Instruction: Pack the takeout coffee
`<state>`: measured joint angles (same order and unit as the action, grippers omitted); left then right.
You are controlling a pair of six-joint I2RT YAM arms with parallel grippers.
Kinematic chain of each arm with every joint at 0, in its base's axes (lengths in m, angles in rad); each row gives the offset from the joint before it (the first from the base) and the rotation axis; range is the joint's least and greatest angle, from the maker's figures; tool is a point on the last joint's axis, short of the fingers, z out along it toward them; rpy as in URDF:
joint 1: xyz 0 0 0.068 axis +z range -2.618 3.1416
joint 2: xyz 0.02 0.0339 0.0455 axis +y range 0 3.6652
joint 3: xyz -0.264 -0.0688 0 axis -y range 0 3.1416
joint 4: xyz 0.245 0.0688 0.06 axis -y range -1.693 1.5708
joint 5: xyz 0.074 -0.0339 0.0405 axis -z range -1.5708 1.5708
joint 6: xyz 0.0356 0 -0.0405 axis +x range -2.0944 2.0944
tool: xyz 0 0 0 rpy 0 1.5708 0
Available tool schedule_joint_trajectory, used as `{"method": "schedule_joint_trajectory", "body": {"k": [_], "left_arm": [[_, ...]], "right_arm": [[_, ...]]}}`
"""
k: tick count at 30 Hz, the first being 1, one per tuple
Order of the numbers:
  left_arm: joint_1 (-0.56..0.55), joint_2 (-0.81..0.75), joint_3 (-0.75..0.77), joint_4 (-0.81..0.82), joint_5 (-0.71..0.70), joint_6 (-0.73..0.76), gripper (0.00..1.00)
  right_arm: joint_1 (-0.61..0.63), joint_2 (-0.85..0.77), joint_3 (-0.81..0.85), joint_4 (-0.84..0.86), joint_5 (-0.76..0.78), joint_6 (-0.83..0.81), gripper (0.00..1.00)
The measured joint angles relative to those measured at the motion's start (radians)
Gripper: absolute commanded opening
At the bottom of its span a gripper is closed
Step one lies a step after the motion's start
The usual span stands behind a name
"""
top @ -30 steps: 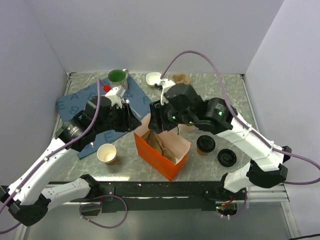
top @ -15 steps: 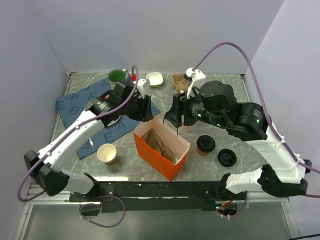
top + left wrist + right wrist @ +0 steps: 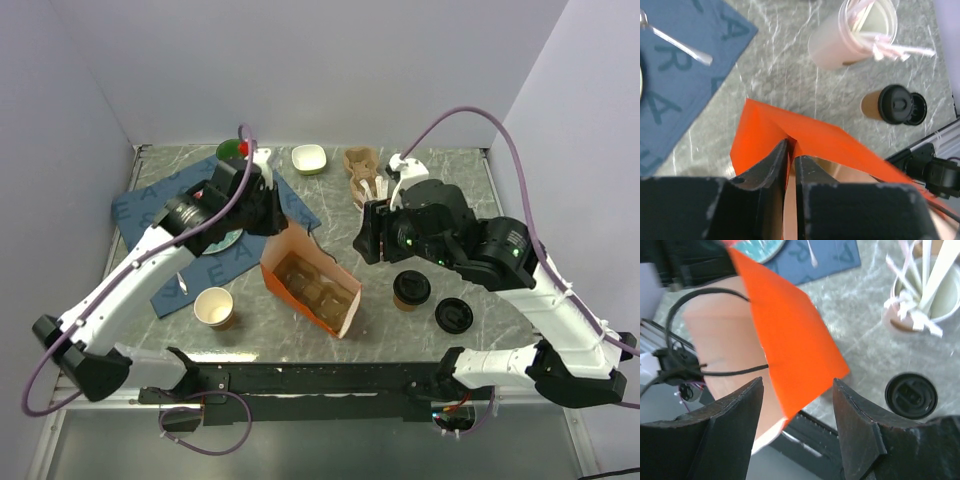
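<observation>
Bag (image 3: 760, 135) newly tilted — left claw (image 3: 792, 150) clenched on it, wrist-view only; right claw (image 3: 797, 383) released

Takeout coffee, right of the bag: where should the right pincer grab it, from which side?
On the takeout coffee, probably the brown paper wall just under its black lid. It stands upright, and the lid is wider than the wall, which should stop slip. Bring the open right pincer in from the bag side: the loose lid lies close on the other side.
</observation>
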<state>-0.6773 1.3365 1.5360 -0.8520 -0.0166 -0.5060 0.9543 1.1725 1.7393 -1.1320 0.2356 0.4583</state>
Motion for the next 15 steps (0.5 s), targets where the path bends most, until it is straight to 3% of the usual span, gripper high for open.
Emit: {"method": "schedule_joint_trajectory", "body": {"k": [6, 15], "left_arm": [[0.0, -0.087, -0.128, -0.032, 0.004, -0.045, 0.48], [0.0, -0.066, -0.086, -0.125, -0.053, -0.047, 0.55]], "right_arm": [[-0.012, -0.007, -0.084, -0.038, -0.031, 0.044, 0.65], [-0.013, -0.007, -0.09, -0.094, -0.103, 0.126, 0.66]]}}
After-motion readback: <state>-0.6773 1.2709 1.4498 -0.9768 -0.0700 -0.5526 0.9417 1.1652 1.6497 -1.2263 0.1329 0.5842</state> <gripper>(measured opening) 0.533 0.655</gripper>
